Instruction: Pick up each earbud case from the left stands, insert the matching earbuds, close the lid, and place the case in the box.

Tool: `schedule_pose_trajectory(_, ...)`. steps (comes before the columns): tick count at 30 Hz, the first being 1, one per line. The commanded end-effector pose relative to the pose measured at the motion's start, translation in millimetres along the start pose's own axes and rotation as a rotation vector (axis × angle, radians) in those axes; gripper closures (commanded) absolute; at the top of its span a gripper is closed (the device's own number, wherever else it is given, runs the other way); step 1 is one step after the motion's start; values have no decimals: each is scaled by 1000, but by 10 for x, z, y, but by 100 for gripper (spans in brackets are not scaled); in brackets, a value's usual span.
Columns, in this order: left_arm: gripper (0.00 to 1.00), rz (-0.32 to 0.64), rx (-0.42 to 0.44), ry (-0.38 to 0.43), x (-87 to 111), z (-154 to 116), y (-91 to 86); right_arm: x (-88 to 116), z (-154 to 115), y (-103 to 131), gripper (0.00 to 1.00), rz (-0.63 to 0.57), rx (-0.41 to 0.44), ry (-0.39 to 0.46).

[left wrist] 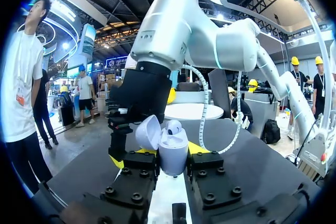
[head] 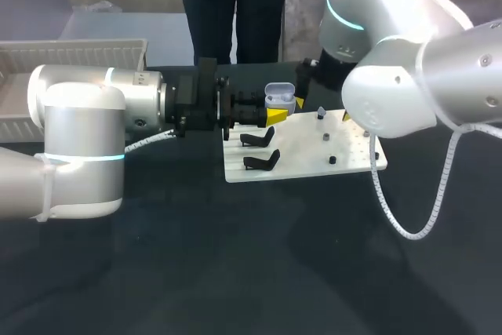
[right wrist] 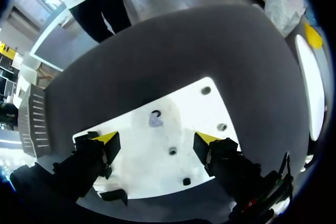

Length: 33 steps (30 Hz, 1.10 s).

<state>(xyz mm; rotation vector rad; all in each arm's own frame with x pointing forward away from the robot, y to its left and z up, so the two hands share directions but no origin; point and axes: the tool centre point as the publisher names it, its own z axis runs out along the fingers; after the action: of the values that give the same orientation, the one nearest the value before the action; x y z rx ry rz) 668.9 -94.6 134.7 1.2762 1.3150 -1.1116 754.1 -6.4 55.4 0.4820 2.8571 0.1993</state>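
Left gripper (left wrist: 161, 154) tight around upright, open earbud case (left wrist: 173, 153)

1 earbud case (head: 280, 97), 2 stands (head: 259, 139)

Near half of table (head: 259, 272) bare: wide passage. Left arm (head: 102, 115) lies across table's left side, between board (head: 306, 164) and box (head: 70, 56). Right arm (head: 408, 76) bulks above board's right end. On board: two black stands (head: 260, 140) at left edge, low pegs (right wrist: 172, 151) scattered, bare patches between. Right gripper (right wrist: 157, 140): fingers (right wrist: 106, 139) spread wide above board. Left gripper (left wrist: 160, 156) clamps open earbud case (left wrist: 173, 153), right arm close ahead.
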Motion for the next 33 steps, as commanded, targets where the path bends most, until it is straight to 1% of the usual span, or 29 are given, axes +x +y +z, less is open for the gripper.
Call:
schedule_pose_trajectory(1, 100, 4, -5, -6, 12, 1, -9, 15, 64, 57, 24, 1, 0, -11)
schedule_pose_trajectory(2, 100, 4, -5, -6, 12, 1, -9, 27, 59, 68, 26, 0, -1, -10)
schedule_pose_trajectory(5, 100, 4, -5, -6, 12, 1, -9, 12, 91, 74, 26, 3, -7, -12)
schedule_pose_trajectory(8, 100, 4, -5, -6, 12, 1, -9, 5, 104, 65, 31, 12, -16, -39)
schedule_pose_trajectory(10, 100, 4, -5, -6, 12, 1, -9, 1, 105, 53, 37, 12, -16, -43)
schedule_pose_trajectory(12, 100, 4, -5, -6, 12, 1, -9, -2, 121, 32, 36, 17, -11, -44)
schedule_pose_trajectory(17, 100, 4, -5, -6, 12, 1, -9, -3, 140, -12, 37, 28, -16, -44)
schedule_pose_trajectory(19, 100, 4, -5, -6, 12, 1, -9, -10, 160, -23, 34, 27, -16, -43)
schedule_pose_trajectory(20, 100, 4, -5, -6, 12, 1, -9, -7, 161, -23, 36, 27, -17, -42)
schedule_pose_trajectory(21, 100, 4, -5, -6, 12, 1, -9, -9, 173, -28, 35, 27, -17, -42)
schedule_pose_trajectory(29, 100, 4, -5, -6, 12, 1, -9, -30, 226, -12, 47, 34, -23, -36)
schedule_pose_trajectory(33, 100, 4, -5, -6, 12, 1, -9, -49, 247, 10, 50, 33, -24, -36)
